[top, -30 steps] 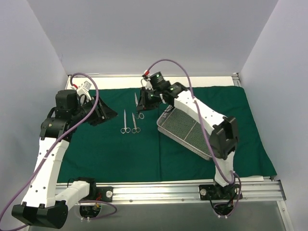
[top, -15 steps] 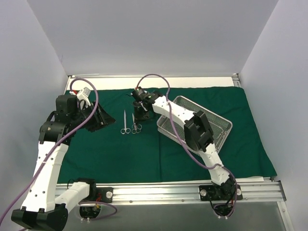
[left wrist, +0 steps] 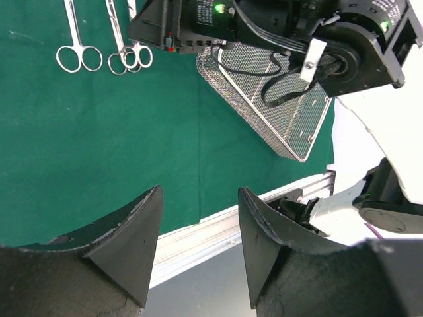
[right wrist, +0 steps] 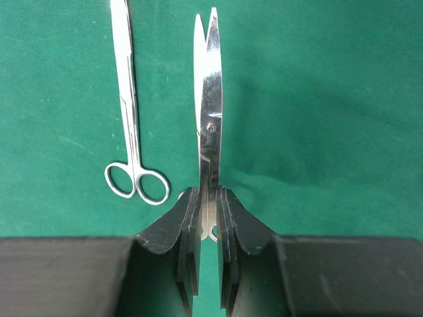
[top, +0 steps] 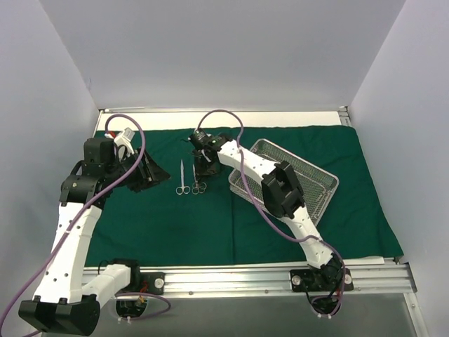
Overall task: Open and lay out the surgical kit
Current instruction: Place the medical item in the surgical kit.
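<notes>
Plain white walls (top: 210, 49) at 9, 12 and 3 o'clock. Slotted aluminium rail (top: 231, 279) at 6 o'clock, lying side to side. Thinner far rail (top: 295, 110) at 12 o'clock, against the back wall. Grey table (top: 245, 316) at 6 o'clock, nearer than the slotted rail.

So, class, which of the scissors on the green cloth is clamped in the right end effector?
The broad-bladed scissors: the right end effector is closed on its shanks, while the slimmer scissors beside it lies free on the cloth.

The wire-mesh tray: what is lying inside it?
The wire-mesh tray shows only bare mesh where visible. The right arm covers its middle, so that part cannot be checked.
</notes>
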Motion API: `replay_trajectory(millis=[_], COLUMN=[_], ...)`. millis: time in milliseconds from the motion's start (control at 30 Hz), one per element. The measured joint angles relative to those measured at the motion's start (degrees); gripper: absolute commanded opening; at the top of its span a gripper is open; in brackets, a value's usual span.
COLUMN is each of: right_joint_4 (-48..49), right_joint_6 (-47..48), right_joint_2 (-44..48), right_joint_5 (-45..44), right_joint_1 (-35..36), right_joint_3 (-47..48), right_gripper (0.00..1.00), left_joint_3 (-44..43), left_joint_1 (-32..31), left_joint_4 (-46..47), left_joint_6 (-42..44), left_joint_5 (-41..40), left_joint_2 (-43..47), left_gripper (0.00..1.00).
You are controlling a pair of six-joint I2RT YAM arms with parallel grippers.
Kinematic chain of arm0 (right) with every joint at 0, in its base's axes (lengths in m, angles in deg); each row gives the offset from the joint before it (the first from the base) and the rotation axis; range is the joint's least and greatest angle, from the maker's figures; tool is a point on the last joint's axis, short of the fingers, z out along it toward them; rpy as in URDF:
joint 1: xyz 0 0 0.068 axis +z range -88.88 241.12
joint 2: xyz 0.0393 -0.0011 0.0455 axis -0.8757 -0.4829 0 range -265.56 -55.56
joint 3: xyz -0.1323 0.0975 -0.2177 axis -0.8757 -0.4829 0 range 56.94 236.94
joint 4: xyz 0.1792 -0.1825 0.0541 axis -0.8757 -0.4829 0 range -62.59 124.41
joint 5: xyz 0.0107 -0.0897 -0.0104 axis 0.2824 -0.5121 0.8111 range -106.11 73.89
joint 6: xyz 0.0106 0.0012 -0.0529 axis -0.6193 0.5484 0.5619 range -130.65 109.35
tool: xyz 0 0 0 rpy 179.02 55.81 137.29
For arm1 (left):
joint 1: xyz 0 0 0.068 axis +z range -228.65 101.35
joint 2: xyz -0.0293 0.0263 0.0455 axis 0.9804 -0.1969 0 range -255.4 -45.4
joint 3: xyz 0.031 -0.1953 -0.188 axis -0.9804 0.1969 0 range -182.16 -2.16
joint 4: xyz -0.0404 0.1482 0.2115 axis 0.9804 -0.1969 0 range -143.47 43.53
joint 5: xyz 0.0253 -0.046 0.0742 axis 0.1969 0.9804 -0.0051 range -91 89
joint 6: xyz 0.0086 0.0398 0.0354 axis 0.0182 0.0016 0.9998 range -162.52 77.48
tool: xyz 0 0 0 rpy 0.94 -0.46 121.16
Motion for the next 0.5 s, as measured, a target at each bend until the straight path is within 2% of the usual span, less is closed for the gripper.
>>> replay_trajectory(millis=[500], right_joint_4=[-2.4], right_joint_6=[0.0], right_joint_2=[-3.6], right_joint_5=[-0.3], right_joint_1=[1.2], right_joint_3=[4.2], right_gripper=[0.00], left_joint_3=[1.2], left_joint_1=[0.3], left_joint_4=[0.7], left_joint_6=[-0.2], left_joint_5=[2.1], left_joint_2=[-0.1], left_gripper=[0.58])
